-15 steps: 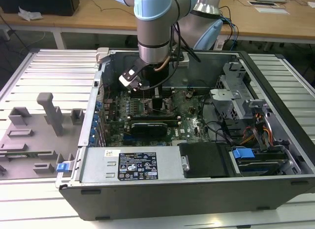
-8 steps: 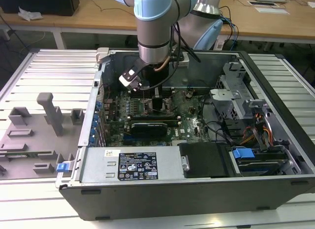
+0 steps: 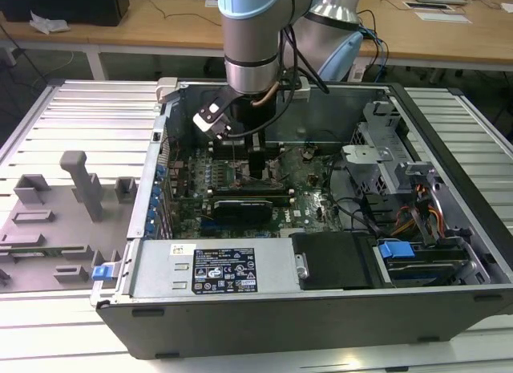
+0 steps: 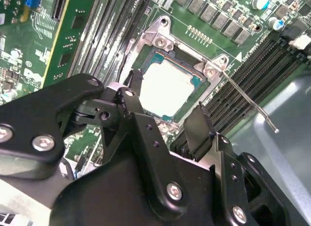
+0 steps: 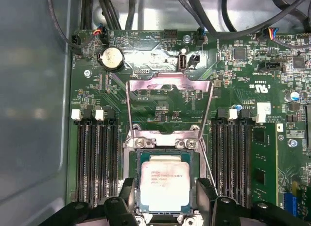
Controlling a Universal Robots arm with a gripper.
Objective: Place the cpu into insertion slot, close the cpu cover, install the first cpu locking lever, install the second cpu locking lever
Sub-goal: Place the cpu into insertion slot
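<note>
Arm pose: the arm point(image 3: 252, 36) reaches straight down into the open computer case point(image 3: 321, 309), its wrist upright over the green motherboard point(image 3: 313, 176).
Jaws: released. Two black fingers point(image 5: 127, 192) point(image 4: 137, 92) stand apart, one on each side of the cpu point(image 5: 164, 184) point(image 4: 165, 87). They seem to be clear of its edges, though contact is hard to judge.
Cpu: a flat square with a pale, matte metal top, lying seated in the insertion slot point(image 5: 165, 153) point(image 4: 170, 56).
Insertion slot: a dark frame with a silver rim, set between banks of long black memory slots point(image 5: 97, 163).
Cpu cover: a thin, shiny frame point(image 5: 170, 85) with a large square window, standing open beyond the slot.
Lever: a thin wire rod point(image 4: 243, 97) slanting out over the memory slots.
First wrist view adds: a round coin cell point(image 5: 112, 57) past the cover.
Exterior view adds: a ribbed metal surface point(image 3: 80, 116) under the case, with grey fixtures point(image 3: 80, 184) at the exterior view's left.
</note>
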